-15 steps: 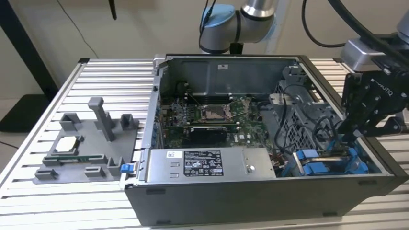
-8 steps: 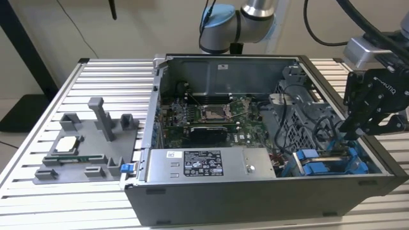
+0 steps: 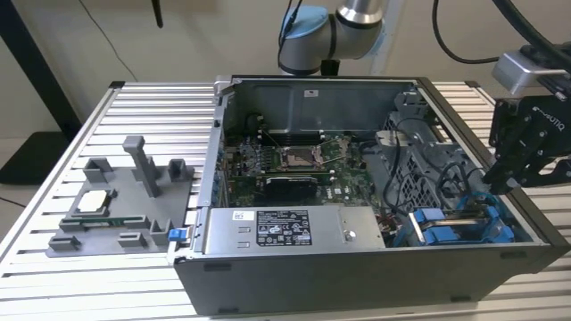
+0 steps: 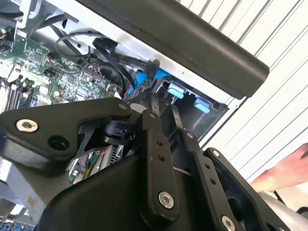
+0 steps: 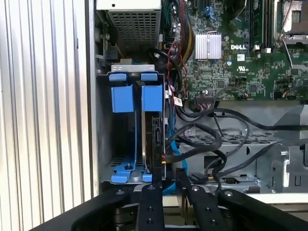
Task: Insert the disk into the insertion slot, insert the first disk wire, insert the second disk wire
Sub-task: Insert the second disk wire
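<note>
Alignment is the concern: the disk (image 5: pixel 157 144) sits in the insertion slot (image 5: pixel 103 120); the gripper (image 5: pixel 168 182) hangs at its cabled end, open and empty; approach squarely, clear of the black wires (image 5: pixel 211 144).

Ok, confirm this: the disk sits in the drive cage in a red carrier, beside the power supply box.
Wrong colour: the carrier is blue, not red. The first wrist view shows the disk in it, in the drive cage beside the power supply box.
</note>
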You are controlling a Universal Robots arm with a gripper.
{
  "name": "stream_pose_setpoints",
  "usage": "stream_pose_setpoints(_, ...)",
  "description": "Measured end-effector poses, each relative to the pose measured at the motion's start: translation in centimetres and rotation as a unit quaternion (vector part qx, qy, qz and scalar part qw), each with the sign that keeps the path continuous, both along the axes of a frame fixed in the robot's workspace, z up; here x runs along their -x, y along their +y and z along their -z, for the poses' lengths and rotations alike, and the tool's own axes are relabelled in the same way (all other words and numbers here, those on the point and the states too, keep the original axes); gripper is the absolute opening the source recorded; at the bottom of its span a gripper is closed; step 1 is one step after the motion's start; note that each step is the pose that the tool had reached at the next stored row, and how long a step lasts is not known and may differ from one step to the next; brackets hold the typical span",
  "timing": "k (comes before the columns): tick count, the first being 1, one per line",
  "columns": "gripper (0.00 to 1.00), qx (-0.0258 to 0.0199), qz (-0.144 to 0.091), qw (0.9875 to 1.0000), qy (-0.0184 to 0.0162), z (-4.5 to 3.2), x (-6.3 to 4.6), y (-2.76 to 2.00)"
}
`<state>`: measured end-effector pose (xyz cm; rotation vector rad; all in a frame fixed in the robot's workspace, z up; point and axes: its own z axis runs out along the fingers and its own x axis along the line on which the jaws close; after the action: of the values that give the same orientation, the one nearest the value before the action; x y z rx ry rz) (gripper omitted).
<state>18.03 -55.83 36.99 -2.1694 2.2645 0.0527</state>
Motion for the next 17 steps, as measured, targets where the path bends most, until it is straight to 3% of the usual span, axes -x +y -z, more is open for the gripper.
stream_pose_setpoints(6,1.0,-0.0095,0.0,0.9999,-0.0058,0.0,-0.63,0.06)
stream_pose_setpoints(14,1.0,-0.032,0.0,0.9993,-0.0211,0.0,-1.04,0.21)
stream_pose_setpoints(17,1.0,-0.0361,-0.001,0.999,-0.0246,0.01,-1.05,0.25)
